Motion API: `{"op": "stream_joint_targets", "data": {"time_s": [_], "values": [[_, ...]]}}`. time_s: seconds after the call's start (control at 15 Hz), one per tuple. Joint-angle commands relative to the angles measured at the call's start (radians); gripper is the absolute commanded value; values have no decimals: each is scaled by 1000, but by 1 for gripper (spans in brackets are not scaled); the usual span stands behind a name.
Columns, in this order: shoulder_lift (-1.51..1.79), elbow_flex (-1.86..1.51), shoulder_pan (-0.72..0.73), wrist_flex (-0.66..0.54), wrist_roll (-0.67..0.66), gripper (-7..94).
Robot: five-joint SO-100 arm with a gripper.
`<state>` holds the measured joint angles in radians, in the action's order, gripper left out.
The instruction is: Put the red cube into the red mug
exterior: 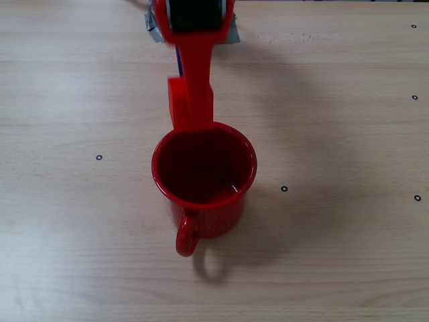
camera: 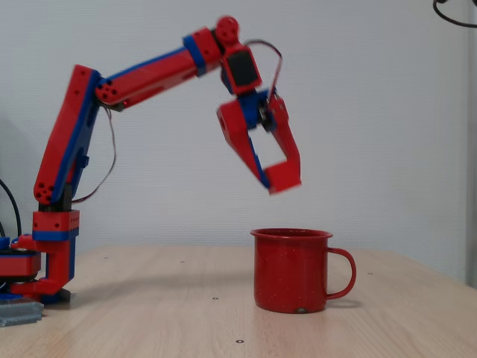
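- The red cube (camera: 283,176) is pinched between the tips of the gripper (camera: 277,177), high above the red mug (camera: 292,270) and clear of it. In the side-on fixed view it hangs over the arm-side half of the opening rather than over the centre.
- In the overhead fixed view the red cube (exterior: 190,102) shows just beyond the mug's far rim, partly covered by the long red finger (exterior: 198,67). Since the cube is held high, that apparent offset from the mug is probably partly a matter of viewing angle.
- The jaws are pressed onto the cube from two sides, so the grip carries its whole weight; nothing supports it from below.
- The red mug (exterior: 204,180) stands upright on the table (exterior: 348,134), mouth open to the top and empty inside, which is why a straight drop from above should work.
- Its handle (camera: 341,274) points away from the arm's base (camera: 45,261), so it stays out of the gripper's line of approach.
- The arm (camera: 141,74) reaches out from its base at the far side of the mug from the handle, elbow high and wrist bent down, which keeps the fingers pointing at the mug's opening.
- My judgement: the carry is nearly done; the cube may want a little more travel toward the mug's centre before release, or it could clip the near rim and bounce out.
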<state>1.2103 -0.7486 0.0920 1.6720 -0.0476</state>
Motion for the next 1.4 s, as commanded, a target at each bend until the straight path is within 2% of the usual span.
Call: {"op": "stream_joint_targets", "data": {"time_s": [0.0, 0.33, 0.8, 0.87, 1.0, 1.33], "values": [[-31, 198, 26, 40, 6, 0], [-213, 302, 55, 55, 34, 0], [-235, 302, 41, 61, 37, 0], [-232, 302, 38, 67, 31, 5], [-213, 284, 38, 89, 26, 23], [-175, 252, 29, 92, 23, 34]]}}
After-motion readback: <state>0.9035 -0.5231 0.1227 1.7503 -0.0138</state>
